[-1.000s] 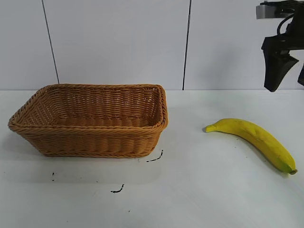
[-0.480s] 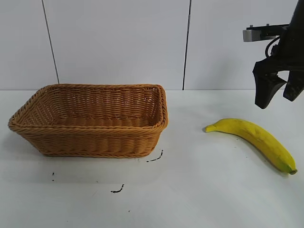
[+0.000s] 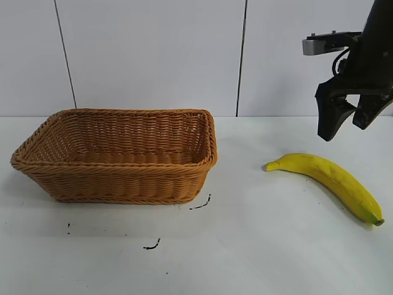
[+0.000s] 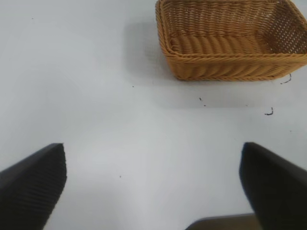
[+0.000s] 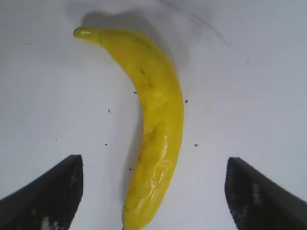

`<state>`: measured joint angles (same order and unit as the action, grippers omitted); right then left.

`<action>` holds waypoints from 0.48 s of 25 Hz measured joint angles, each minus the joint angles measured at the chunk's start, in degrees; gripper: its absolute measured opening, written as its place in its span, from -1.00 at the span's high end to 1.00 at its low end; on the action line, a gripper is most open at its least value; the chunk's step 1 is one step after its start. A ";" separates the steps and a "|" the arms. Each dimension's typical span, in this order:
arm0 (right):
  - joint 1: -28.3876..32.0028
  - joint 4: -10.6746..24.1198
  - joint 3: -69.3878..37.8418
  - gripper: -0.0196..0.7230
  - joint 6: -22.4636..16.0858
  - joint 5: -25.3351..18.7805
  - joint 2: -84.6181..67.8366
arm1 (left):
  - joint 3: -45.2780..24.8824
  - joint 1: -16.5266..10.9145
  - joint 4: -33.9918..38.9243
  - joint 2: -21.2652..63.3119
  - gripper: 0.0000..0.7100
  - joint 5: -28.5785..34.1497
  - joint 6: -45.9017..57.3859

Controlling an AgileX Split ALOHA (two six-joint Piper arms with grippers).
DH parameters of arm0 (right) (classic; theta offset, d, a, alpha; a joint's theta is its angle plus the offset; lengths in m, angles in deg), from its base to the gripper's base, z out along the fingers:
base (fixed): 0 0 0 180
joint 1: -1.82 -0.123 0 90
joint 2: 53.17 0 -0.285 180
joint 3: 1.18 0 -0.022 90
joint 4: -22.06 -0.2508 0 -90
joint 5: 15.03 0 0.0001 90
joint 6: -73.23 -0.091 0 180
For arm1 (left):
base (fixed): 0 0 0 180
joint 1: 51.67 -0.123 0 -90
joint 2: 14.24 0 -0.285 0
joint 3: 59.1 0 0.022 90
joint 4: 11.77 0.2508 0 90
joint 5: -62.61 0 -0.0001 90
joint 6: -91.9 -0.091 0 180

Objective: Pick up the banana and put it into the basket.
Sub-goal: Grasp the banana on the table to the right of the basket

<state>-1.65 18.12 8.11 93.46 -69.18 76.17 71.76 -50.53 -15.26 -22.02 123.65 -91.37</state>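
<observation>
Change since earlier frames: we note that the right gripper [image 3: 346, 125] now sits lower and further toward the basket side than a second ago; the banana and the basket lie exactly where they were.
Right arm pose: we see the arm reaching in from the upper right of the exterior view, wrist turned so the fingers [image 3: 328, 117] point down at the table [image 3: 258, 246].
Right gripper state: released; we see the jaws spread wide with nothing between them.
Right gripper position: above the banana [image 3: 328, 177], clear of it; in the wrist view the banana [image 5: 156, 120] lies lengthwise between the two fingertips [image 5: 48, 196].
Banana position: we find it flat on the table at the right, well apart from the basket [image 3: 116, 157], stem end toward the basket.
Basket position: left half of the table, upright; its interior appears empty, though the near wall hides part of the floor.
Left gripper: [image 4: 153, 187] parked over bare table with the basket [image 4: 230, 40] ahead of it, jaws apart and holding nothing.
</observation>
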 joint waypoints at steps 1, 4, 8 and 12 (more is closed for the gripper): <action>0.00 0.00 -0.02 -0.62 -0.17 0.58 0.85 | 0.00 0.00 0.00 0.00 -0.96 0.00 0.00; 0.00 0.00 -0.02 -0.62 -2.03 2.90 3.31 | 0.00 0.00 0.00 0.00 -0.96 0.00 0.00; 0.00 0.00 -0.02 -0.62 -3.78 4.81 4.79 | 0.00 0.00 0.00 0.00 -0.96 0.00 0.00; 0.00 0.00 -0.02 -0.62 -4.16 5.78 5.27 | 0.00 0.00 0.00 0.00 -0.96 0.00 0.00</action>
<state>-1.65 18.12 8.09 89.30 -63.40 81.44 71.76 -50.53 -15.26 -22.02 123.65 -91.37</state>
